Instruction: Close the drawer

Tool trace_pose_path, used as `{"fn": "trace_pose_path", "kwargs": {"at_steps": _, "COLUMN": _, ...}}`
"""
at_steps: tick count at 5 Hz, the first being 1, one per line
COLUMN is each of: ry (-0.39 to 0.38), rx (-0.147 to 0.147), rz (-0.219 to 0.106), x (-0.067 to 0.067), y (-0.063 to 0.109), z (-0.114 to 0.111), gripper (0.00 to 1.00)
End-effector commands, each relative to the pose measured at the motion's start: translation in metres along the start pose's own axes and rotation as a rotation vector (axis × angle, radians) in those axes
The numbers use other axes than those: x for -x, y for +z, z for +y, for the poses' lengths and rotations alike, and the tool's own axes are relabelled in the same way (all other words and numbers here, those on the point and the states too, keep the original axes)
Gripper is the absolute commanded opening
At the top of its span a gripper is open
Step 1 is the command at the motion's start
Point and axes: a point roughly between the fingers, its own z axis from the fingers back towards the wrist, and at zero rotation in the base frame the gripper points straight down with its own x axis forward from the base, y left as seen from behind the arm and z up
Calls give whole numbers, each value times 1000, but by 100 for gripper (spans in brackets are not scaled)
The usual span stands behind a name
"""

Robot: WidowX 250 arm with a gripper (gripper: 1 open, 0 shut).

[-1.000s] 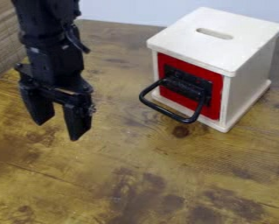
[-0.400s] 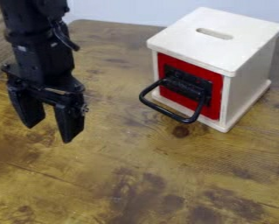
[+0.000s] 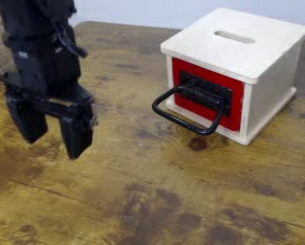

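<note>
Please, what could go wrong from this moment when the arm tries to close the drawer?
1. The gripper hangs open and far to the side of the drawer; a finger might hook the wire loop handle instead of pushing the front.
2. The wooden cube appears unfixed on the table, so a push may slide it.

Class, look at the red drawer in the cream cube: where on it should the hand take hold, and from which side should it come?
Probably the black wire loop handle on the drawer: it juts out from the red front toward the open hand, leaving room for fingers around its front bar. Come from the drawer's front, the side facing the hand, across the wooden table.
</note>
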Motion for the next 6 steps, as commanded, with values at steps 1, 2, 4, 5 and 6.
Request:
{"fn": "trace_pose_path", "kwargs": {"at_steps": 1, "ry": 41, "rx": -4, "rz": -73, "x": -3, "y": 22, "z": 13, "gripper": 100}}
{"fn": "trace_pose_path", "kwargs": {"at_steps": 2, "ry": 36, "rx": -10, "rz": -72, "x": -7, "y": 23, "z": 18, "gripper": 100}}
{"fn": "trace_pose_path", "kwargs": {"at_steps": 4, "ry": 113, "rx": -31, "rz": -22, "x": -27, "y": 19, "z": 14, "gripper": 100}}
{"fn": "trace_pose_path", "kwargs": {"at_steps": 5, "ry": 142, "rx": -35, "rz": -16, "x": -29, "y": 19, "z": 11, "gripper": 100}}
{"fn": "trace_pose_path", "kwargs": {"at_steps": 6, "ry": 133, "rx": -28, "rz": -21, "x": -20, "y": 16, "z": 17, "gripper": 100}}
